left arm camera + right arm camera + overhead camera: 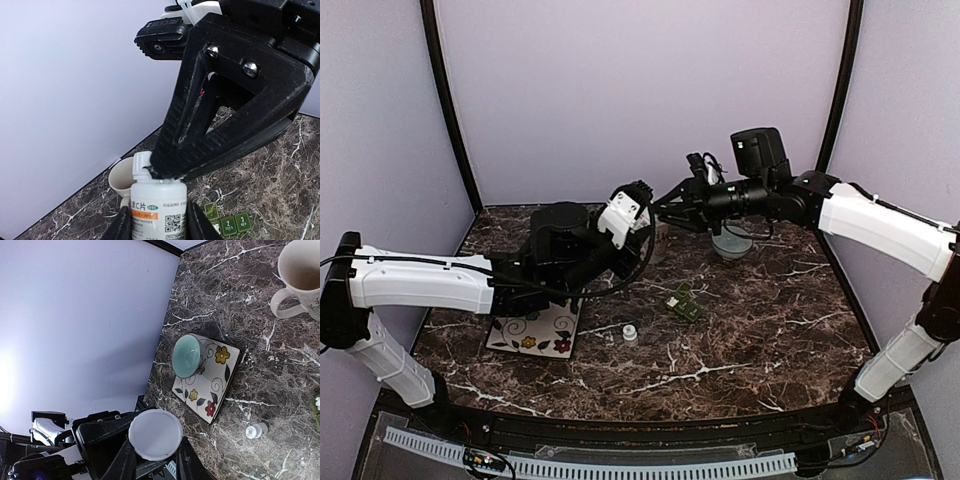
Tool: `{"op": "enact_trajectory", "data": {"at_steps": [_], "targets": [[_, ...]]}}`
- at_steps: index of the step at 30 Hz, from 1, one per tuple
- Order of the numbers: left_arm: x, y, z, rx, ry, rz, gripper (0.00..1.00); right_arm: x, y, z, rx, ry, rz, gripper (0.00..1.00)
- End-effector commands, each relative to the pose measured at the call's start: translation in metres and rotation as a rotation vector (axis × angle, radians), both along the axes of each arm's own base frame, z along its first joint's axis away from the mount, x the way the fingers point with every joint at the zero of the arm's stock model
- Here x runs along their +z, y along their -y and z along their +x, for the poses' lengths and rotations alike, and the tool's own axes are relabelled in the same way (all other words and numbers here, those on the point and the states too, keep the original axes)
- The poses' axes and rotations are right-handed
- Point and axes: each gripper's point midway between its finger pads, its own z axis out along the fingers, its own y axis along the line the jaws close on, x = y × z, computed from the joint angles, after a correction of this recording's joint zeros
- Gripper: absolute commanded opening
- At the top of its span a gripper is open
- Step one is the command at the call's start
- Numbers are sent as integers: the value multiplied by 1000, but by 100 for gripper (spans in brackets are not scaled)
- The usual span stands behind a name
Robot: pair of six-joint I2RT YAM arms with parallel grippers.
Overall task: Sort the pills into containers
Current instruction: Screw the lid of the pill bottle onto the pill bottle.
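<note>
Dark brown marble table (750, 340) with white veins. Plain lavender walls (640, 90) on three sides, black poles (445, 100) in the back corners.

Both arms meet over the middle-back of the table, raised off it. Left gripper (159, 225): jaws partly closed, clamped on the lower body of a white pill bottle (157, 197) with an orange-striped label, one finger on each side. Right gripper (156, 442): jaws narrow, closed on the top end of the same bottle, at the neck. In the right wrist view the bottle shows only as a white round end between the fingers.

Green pill box (685, 306) lies on the table right of centre, near the middle, below and apart from the two grippers. Lids carry day labels; whether they are open cannot be told.

Small white cap (630, 333) sits on the table just left of the pill box, not touching it. Floral tile (210, 385) at left, with a teal bowl (186, 356) on it. White mug (300, 270) stands at the back, near the wall.
</note>
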Motion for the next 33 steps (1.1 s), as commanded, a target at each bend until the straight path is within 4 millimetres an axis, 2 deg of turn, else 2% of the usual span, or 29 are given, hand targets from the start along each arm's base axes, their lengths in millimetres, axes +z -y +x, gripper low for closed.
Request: {"op": "enact_trajectory", "data": {"at_steps": [1, 5, 7, 17, 26, 33], "targets": [[57, 21, -31, -151, 104, -165, 7, -7, -17, -28, 89, -37, 5, 25], [56, 18, -32, -151, 80, -177, 7, -2, -15, -27, 84, -5, 4, 41], [54, 16, -31, -142, 75, -177, 7, 2, -13, -27, 78, 11, 6, 45], [53, 4, -23, -99, 47, -180, 6, 14, 2, -34, 67, 83, -16, 48], [46, -20, -6, -75, -46, -198, 6, 22, 27, -50, 84, 178, -71, 50], [44, -35, -1, -154, -176, -258, 6, 29, 50, -64, 127, 350, -142, 51]]}}
